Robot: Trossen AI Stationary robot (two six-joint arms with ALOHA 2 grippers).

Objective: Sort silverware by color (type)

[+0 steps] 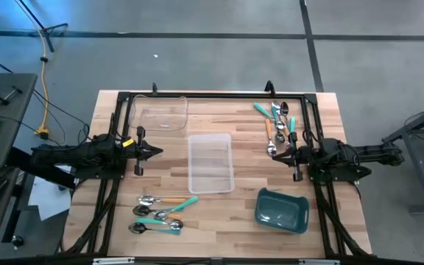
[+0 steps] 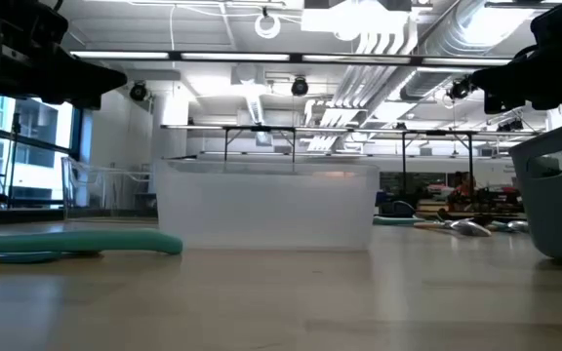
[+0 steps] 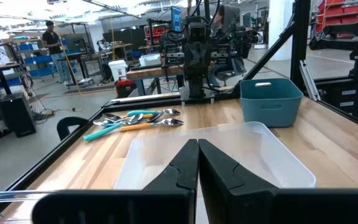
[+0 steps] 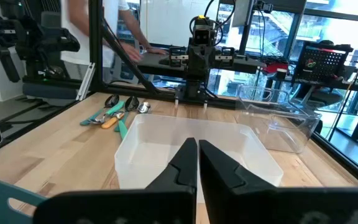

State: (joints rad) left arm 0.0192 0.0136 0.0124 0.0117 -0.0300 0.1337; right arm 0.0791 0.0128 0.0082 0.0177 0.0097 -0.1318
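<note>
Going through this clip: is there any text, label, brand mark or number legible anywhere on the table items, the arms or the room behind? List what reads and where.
No text reads clearly in any view.
Teal plastic bin: no label shows.
Two clear plastic trays: unmarked.
Coloured-handled metal spoons: no markings show.
Left gripper and right gripper, both shut: no readable brand.
Room shelves and crates in the wrist views: any signs too blurred to read.

Bright overhead ceiling lights, window glare, soft shadows, blurred low foreground
</note>
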